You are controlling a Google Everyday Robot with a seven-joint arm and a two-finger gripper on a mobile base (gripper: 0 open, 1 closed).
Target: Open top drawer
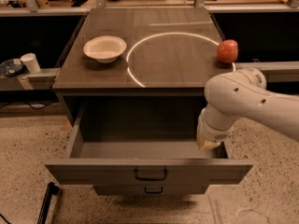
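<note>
The top drawer (pixel 149 171) is grey, with a small black handle (pixel 150 174) centred on its front. It stands pulled far out of the cabinet, and its inside looks empty. My gripper (pixel 208 142) hangs at the end of the white arm (pixel 243 101), over the drawer's right front corner and close to its right wall. It is seen from behind and holds nothing that I can see.
A narrower grey drawer (pixel 153 189) sits shut below. On the dark cabinet top (pixel 154 55) are a white bowl (pixel 104 48), a red apple (pixel 227 51) and a white ring of light. A paper cup (pixel 31 62) stands on the left ledge. A black bar (pixel 46 202) leans at the lower left.
</note>
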